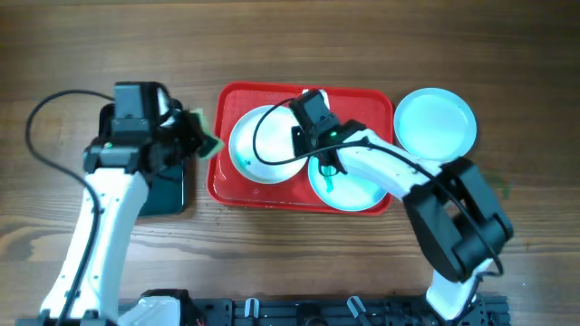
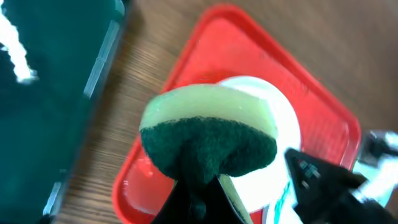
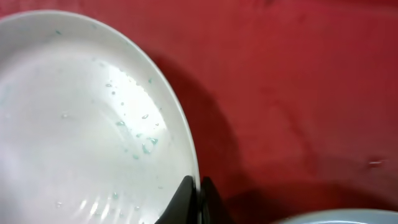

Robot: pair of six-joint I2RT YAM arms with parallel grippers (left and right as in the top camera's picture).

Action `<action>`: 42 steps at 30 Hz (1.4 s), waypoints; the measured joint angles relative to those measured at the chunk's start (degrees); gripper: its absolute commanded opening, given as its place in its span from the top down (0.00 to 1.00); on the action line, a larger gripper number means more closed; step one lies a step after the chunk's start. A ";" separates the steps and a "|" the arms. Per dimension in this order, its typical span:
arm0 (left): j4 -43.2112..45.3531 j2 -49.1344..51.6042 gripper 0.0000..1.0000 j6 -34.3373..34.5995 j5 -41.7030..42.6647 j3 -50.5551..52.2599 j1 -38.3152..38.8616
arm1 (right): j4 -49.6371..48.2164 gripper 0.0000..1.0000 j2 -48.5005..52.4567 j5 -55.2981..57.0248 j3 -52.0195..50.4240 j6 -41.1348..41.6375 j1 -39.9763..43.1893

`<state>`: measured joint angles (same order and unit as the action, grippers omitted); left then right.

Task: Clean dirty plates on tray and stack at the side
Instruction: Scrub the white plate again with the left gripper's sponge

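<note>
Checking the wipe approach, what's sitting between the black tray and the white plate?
The overhead view shows the left hand pinching a green-and-yellow sponge there, at the red tray's left rim.

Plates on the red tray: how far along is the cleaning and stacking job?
Done: one turquoise plate lies beside the tray. In hand: the right pincer grips the white plate by its rim; the left pincer holds the sponge. Left: the smeared turquoise plate in the tray, then stacking.

The left gripper (image 2: 198, 186) is clamped closed, and the right gripper (image 3: 196, 190), angled downward, is pinched closed.
</note>
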<state>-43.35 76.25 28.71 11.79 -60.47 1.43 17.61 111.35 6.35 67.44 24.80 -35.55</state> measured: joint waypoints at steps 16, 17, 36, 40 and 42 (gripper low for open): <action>14.27 26.12 0.96 0.74 0.33 0.22 15.96 | -2.54 0.96 1.97 -2.71 0.00 3.13 0.00; 13.92 27.39 0.96 0.76 0.04 0.20 16.24 | -2.51 0.96 1.97 -2.73 0.00 3.28 -0.02; 9.55 23.50 0.96 1.16 -16.44 -0.20 16.50 | -2.45 0.96 2.03 -3.74 0.11 3.72 -0.79; 9.53 24.06 0.96 1.16 -5.35 -0.11 17.31 | -2.43 0.96 2.03 -3.74 0.11 3.72 -0.76; 9.27 24.94 0.96 1.16 -2.99 -0.11 18.08 | -2.43 0.96 2.03 -3.74 0.11 3.72 -0.76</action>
<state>-34.09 101.19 29.87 8.80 -60.58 19.51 15.18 113.38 2.61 67.55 28.51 -36.32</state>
